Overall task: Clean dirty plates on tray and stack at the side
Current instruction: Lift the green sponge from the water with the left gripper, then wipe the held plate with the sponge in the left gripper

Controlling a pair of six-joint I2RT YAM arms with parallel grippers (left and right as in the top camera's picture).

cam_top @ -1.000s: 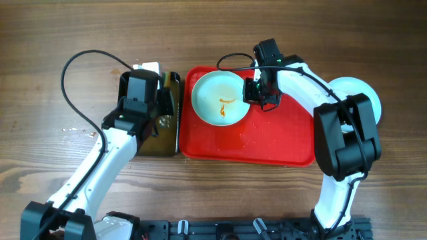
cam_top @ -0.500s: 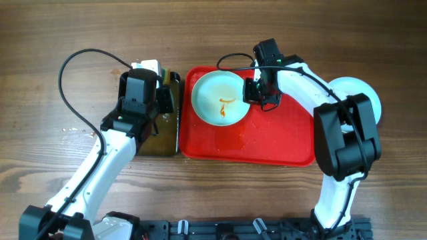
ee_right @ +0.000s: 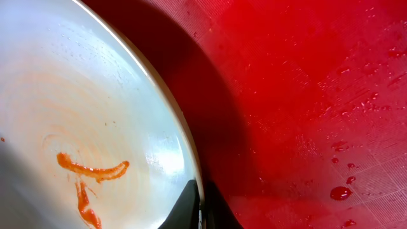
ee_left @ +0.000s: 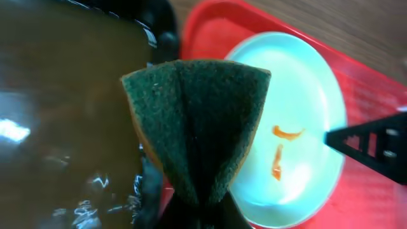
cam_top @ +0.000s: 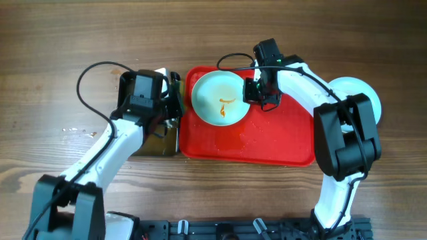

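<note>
Plate (cam_top: 212, 93) on tray (cam_top: 280, 143) — right end effector (cam_top: 253, 91) pinches its rim, left end effector (cam_top: 172, 109) pinches sponge (ee_left: 197, 133) by basin (ee_left: 63, 95).

Two plates (cam_top: 212, 90), one tray (cam_top: 280, 143), one sponge (ee_left: 197, 127), one basin (cam_top: 160, 144).

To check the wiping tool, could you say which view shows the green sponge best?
The left wrist view: the folded dark green sponge fills the frame's middle, close up. Overhead, the left arm mostly covers it; the right wrist view lacks it.
</note>
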